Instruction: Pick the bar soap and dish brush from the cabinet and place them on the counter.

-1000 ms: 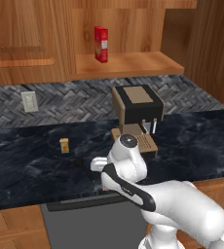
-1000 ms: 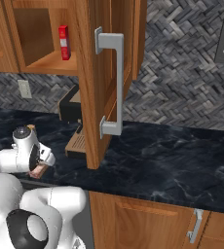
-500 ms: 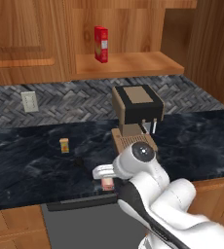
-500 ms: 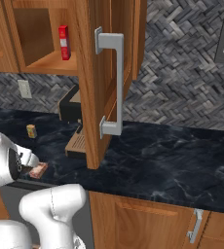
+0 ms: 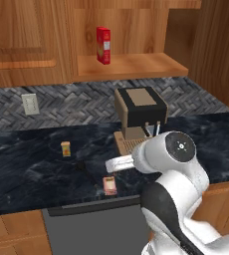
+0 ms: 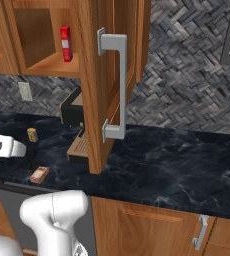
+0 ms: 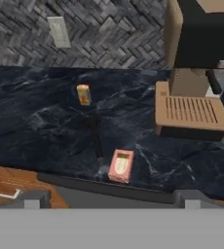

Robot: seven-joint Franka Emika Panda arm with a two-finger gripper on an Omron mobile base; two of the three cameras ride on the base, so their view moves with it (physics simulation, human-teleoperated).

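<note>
The pinkish-red bar soap (image 5: pixel 109 185) (image 6: pixel 39 174) (image 7: pixel 121 166) lies flat on the black counter (image 5: pixel 32 169) near its front edge. Just behind it, the black dish brush (image 7: pixel 96 138) (image 5: pixel 80 166) also rests on the counter, hard to make out against the dark stone. My gripper (image 7: pixel 112 204) hangs back over the counter's front edge, above and in front of the soap. It is open, its fingertips (image 7: pixel 33 200) set wide apart with nothing between them. The wood cabinet (image 5: pixel 131 64) stands open, its door (image 6: pixel 104 75) swung out.
A tall red box (image 5: pixel 103 45) (image 6: pixel 65 43) stands on the cabinet shelf. A coffee machine (image 5: pixel 139 112) (image 7: pixel 194 73) sits to the right of the soap. A small orange block (image 5: pixel 65 149) (image 7: pixel 84 94) lies left of the brush. The open door's grey handle (image 6: pixel 118 85) overhangs the counter.
The arm has lifted and drawn back from the counter. The bar soap, hidden under the hand a second ago, now lies uncovered and has not moved since half a second ago.
</note>
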